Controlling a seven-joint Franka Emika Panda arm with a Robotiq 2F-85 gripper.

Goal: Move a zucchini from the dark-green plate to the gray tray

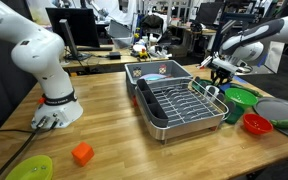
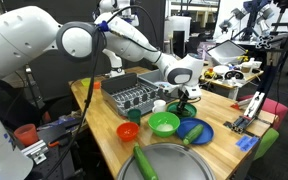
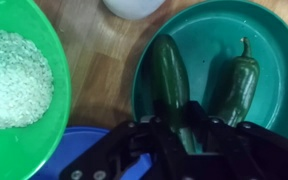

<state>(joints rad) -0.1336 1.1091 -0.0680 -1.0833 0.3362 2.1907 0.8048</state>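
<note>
In the wrist view a dark-green zucchini (image 3: 169, 70) lies on the dark-green plate (image 3: 209, 30) beside a green pepper (image 3: 239, 85). My gripper (image 3: 179, 125) is directly over the plate, with its fingers closed on either side of the zucchini's near end. The zucchini looks level with the plate. The gripper also shows in both exterior views (image 1: 221, 72) (image 2: 184, 100). The gray tray (image 1: 282, 108) (image 2: 179, 168) sits at the table's end and holds another green vegetable (image 2: 144, 160).
A light-green bowl of rice (image 3: 14, 80) (image 2: 164, 123) and a blue plate (image 2: 194, 131) flank the dark-green plate. A red bowl (image 2: 128, 131) and a white cup (image 3: 134, 8) stand nearby. A metal basin with wire rack (image 1: 179, 105) is mid-table. An orange cube (image 1: 82, 153) lies near the robot's base.
</note>
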